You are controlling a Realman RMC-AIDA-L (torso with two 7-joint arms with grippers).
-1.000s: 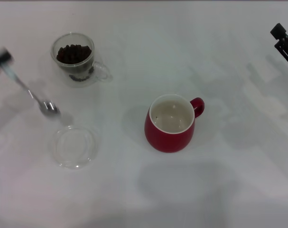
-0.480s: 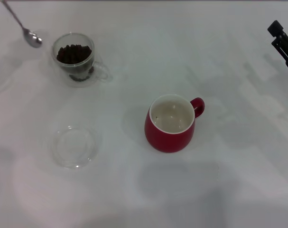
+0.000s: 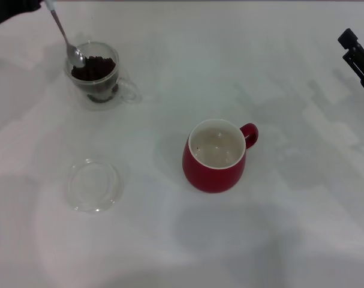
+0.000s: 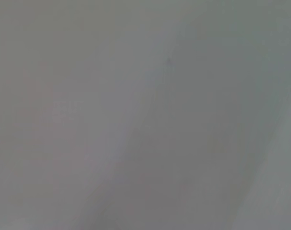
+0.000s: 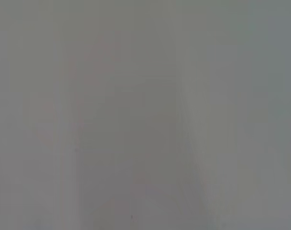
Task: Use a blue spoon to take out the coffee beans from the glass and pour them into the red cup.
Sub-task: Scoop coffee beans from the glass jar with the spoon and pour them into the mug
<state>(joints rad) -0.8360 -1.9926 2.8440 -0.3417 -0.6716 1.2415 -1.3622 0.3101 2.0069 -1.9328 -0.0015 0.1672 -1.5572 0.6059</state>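
Note:
The glass (image 3: 113,90) stands at the far left of the white table, with a heap of coffee beans (image 3: 95,68) inside. My left gripper (image 3: 32,6) shows as a dark shape at the top left corner, shut on the handle of the blue spoon (image 3: 65,37). The spoon slants down, and its silver bowl sits at the glass's left rim, just over the beans. The red cup (image 3: 214,162) stands upright mid-table with its handle to the right; its white inside looks empty. My right gripper (image 3: 351,49) is parked at the far right edge, open and empty. Both wrist views show only plain grey.
A flat shallow clear round dish (image 3: 95,185) lies on the table in front of the glass, left of the red cup. The white table (image 3: 277,228) stretches around all of these.
The spoon swung up from near the clear dish to the far left corner, then right to the glass rim. The right arm barely moved.

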